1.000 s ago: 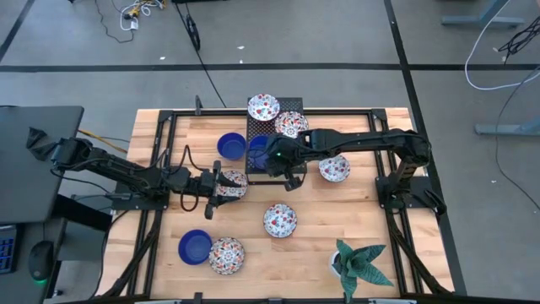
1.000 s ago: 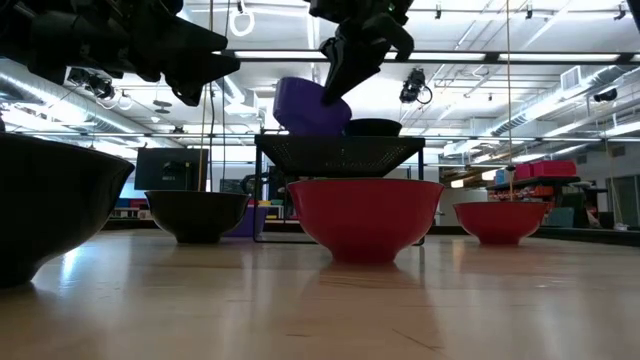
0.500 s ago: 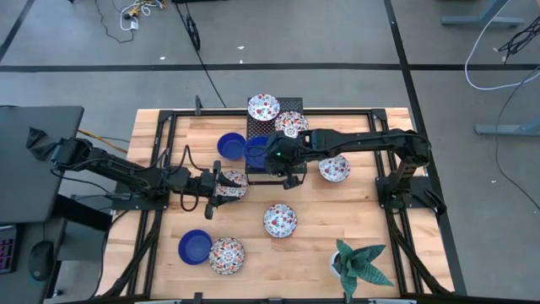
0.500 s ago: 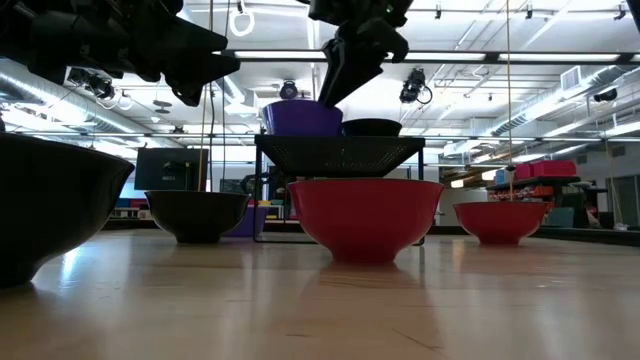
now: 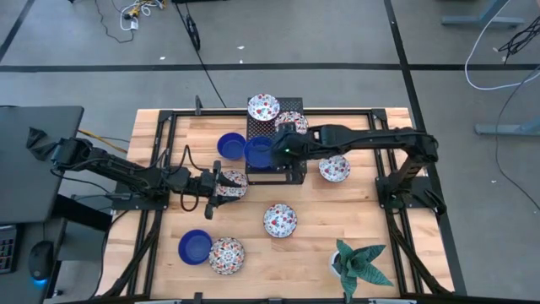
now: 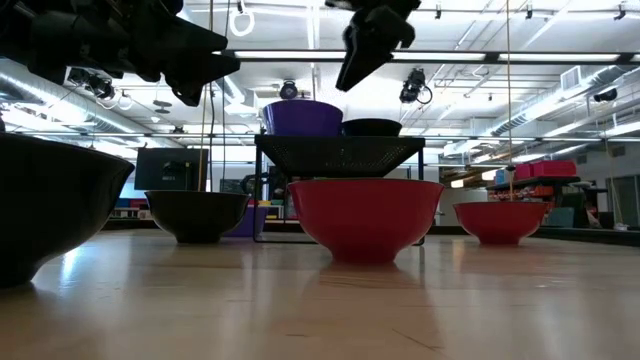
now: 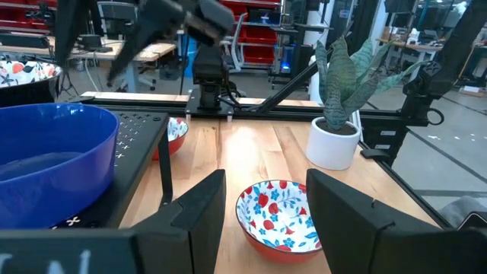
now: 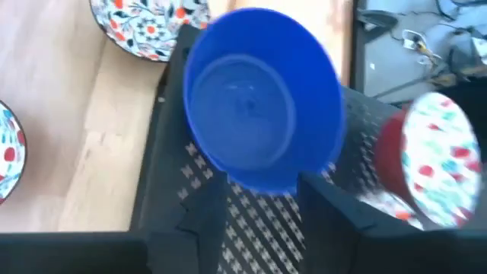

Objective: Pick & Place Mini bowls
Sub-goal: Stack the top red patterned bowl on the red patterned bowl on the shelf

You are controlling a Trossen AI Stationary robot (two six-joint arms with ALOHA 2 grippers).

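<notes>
- The right gripper (image 5: 283,148) hangs above the black perforated rack (image 5: 287,173) at the table's far middle; its fingers (image 8: 335,209) stand apart with nothing between them, just clear of a blue bowl.
- That blue bowl (image 5: 258,151) sits upright on the rack's left part, its hollow empty as the right wrist view shows (image 8: 259,137); in the low view it shows as a purple-looking bowl (image 6: 302,117) on the rack top.
- A floral bowl (image 5: 291,123) sits on the rack's far right part, and another floral bowl (image 5: 263,107) lies at the rack's far edge; whether it rests on the rack or on the table I cannot tell.
- A second blue bowl (image 5: 229,145) stands on the table just left of the rack.
- The left gripper (image 5: 221,183) is held high over a floral bowl (image 5: 234,184) left of centre; the left wrist view shows its fingers (image 7: 199,205) spread apart, gripping nothing.
- Other floral bowls lie right of the rack (image 5: 334,168), at the table's centre (image 5: 279,219), and at the near left (image 5: 226,254), this last touching a third blue bowl (image 5: 195,246).
- A potted plant (image 5: 361,263) stands at the near right corner.
</notes>
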